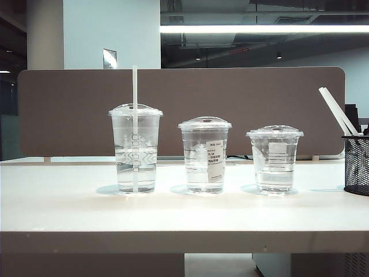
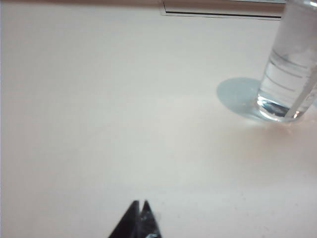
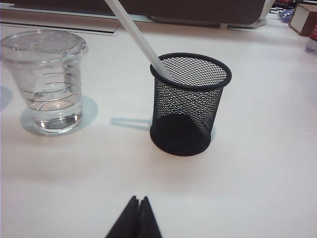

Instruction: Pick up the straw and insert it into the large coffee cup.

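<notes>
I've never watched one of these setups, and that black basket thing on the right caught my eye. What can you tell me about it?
The black mesh holder is a small round cup of wire mesh with a solid rim and dark base, standing upright on the white table. It stands to the right of the shortest clear cup, apart from it. White spare straws lean out of it against the rim. Nothing else touches it; the right end effector hangs short of it, jaws shut.

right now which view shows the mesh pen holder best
The right wrist view: the whole black mesh holder shows, with a straw leaning in it. The exterior view catches only its edge; the left wrist view misses it.
</notes>
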Robot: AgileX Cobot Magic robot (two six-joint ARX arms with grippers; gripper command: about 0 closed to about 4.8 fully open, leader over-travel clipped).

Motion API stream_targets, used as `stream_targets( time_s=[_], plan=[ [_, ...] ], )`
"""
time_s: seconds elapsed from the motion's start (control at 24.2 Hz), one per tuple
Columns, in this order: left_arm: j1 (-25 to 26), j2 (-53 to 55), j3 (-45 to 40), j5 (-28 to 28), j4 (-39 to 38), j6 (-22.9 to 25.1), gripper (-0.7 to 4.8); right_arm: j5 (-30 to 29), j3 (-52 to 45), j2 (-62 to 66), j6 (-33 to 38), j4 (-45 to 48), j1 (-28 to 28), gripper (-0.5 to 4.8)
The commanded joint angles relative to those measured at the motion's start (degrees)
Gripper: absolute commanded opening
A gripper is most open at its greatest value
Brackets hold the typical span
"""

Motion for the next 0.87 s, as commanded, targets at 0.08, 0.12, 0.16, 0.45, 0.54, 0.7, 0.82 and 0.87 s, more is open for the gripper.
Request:
stream_targets(
  time_s=[0.08,0.12,0.16,0.45,0.54,0.7,0.82,0.87],
  plan=[
    [0.2,-1.6,-0.5,-1.9,0.9,0.1,-0.03,0.2,-0.4,-0.1,-0.2,0.6,0.0,-0.07],
    [0.2,-1.8,-0.5,-2.9,0.7,0.1,-0.03,0.2,-0.4,-0.1,-0.2,0.6,0.0,-0.07],
    [0.2,-1.9,-0.5,-3.9,0.5,0.1,-0.03,0.2,-0.4,-0.1,-0.2,0.6,0.0,-0.07],
    [0.3,-4.3,-0.5,-4.5,1.8,0.1,-0.03,0.2,-0.4,-0.1,-0.2,0.6,0.1,-0.07],
    [0.3,-4.3,-0.5,-4.5,1.6,0.1,-0.03,0.2,-0.4,0.0,-0.2,0.6,0.1,-0.07],
    [0.3,-4.3,-0.5,-4.5,1.6,0.1,-0.03,0.2,-0.4,-0.1,-0.2,0.6,0.1,-0.07],
    [0.3,-4.3,-0.5,-4.5,1.6,0.1,-0.03,0.2,-0.4,-0.1,-0.2,0.6,0.1,-0.07],
    [0.3,-4.3,-0.5,-4.5,1.6,0.1,-0.03,0.2,-0.4,-0.1,-0.2,0.6,0.1,-0.07]
  ],
)
